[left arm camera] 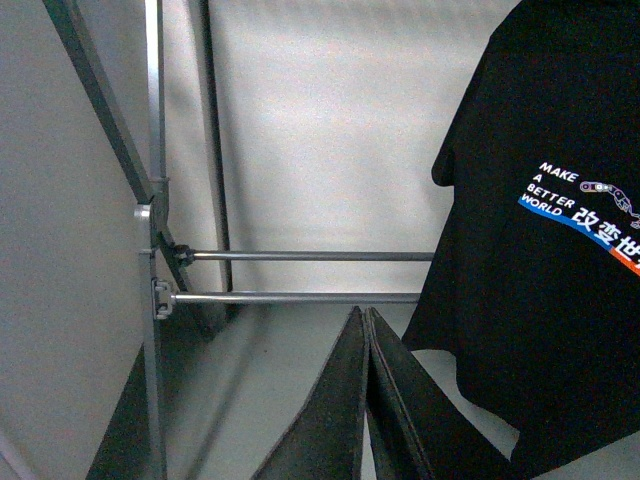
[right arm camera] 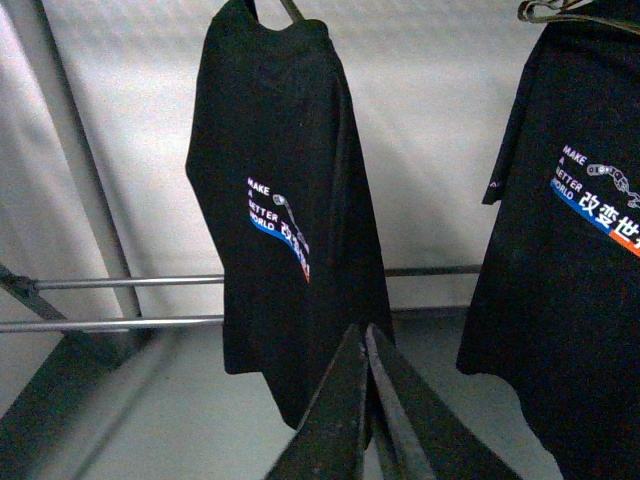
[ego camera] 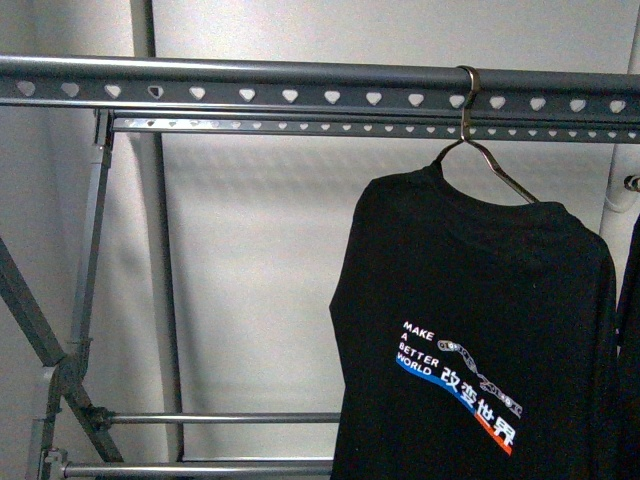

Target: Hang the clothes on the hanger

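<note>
The black T-shirt [ego camera: 470, 300] with white "MAKE A BETTER WORLD", Chinese characters and a blue-and-red stripe hangs on a thin wire hanger [ego camera: 500, 165]. The wire hanger's hook sits over the grey rack's top rail [ego camera: 300, 95], which has heart-shaped holes. The shirt also shows in the left wrist view [left arm camera: 540, 300] and the right wrist view [right arm camera: 290, 200]. My left gripper [left arm camera: 366, 315] is shut and empty, below and left of the shirt's hem. My right gripper [right arm camera: 363, 330] is shut and empty, below that shirt. Neither gripper shows in the front view.
A second black shirt with the same print [right arm camera: 580, 250] hangs on its own wire hanger further right, at the front view's right edge [ego camera: 630, 330]. Two lower horizontal rack bars [left arm camera: 300, 256] and slanted side struts [ego camera: 40, 330] stand at the left. A white wall is behind.
</note>
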You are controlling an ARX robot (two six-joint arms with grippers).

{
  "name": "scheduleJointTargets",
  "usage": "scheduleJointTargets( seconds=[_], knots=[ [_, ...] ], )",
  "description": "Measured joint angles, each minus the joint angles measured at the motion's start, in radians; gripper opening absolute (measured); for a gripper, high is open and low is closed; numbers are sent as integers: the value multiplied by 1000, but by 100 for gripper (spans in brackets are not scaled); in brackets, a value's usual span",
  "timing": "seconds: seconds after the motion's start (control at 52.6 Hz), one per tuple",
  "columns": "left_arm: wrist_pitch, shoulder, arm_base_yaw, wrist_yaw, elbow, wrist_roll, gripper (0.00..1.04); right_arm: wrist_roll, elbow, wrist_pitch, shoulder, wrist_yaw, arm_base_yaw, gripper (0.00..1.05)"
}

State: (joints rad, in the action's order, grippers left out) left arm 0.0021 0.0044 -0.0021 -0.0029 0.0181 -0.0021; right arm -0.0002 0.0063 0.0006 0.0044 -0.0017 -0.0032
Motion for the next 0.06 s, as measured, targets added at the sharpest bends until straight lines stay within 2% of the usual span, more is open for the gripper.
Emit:
scheduleJointTargets(
  seconds=[0.057],
  knots=[
    [0,0,0,0,0,0,6,0,0,0,0,0,0,17]
  ],
)
